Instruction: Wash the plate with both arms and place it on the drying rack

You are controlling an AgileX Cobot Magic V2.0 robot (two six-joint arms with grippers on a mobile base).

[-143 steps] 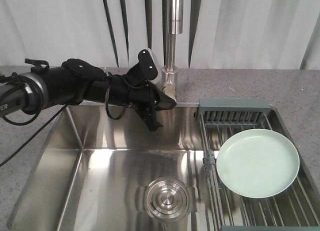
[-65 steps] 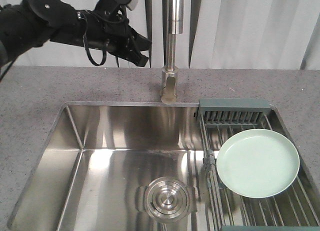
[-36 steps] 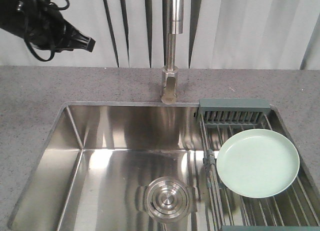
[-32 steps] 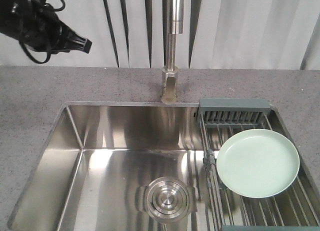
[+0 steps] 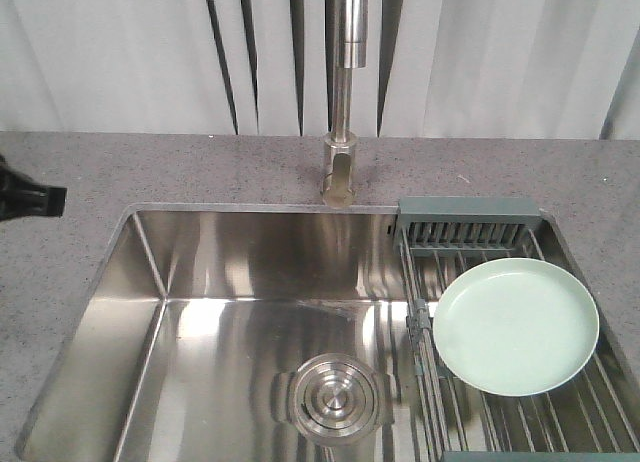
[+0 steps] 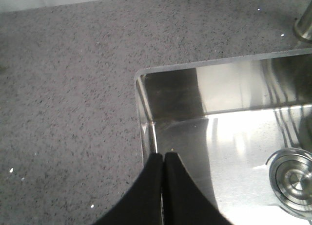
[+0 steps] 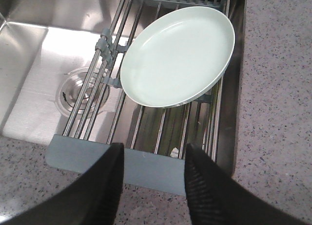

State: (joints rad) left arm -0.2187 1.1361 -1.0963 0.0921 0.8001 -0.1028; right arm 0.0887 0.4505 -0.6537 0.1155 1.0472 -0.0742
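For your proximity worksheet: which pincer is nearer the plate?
Right. The right pincer is open just off the plate; the left pincer sits shut at the sink's far corner.

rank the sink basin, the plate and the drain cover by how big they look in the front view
1. sink basin, by far the largest
2. plate
3. drain cover, clearly smaller than the plate, though it sits lower in the basin, so partly a depth effect

Left gripper (image 6: 163, 159) has its two black fingers (image 6: 148, 186) pressed flat together, tips touching, nothing between them. In the front view only its dark tip pokes in at the left edge. Right gripper (image 7: 153, 152) is partly open, ribbed fingers (image 7: 207, 191) moderately apart, holding nothing, pointing down.
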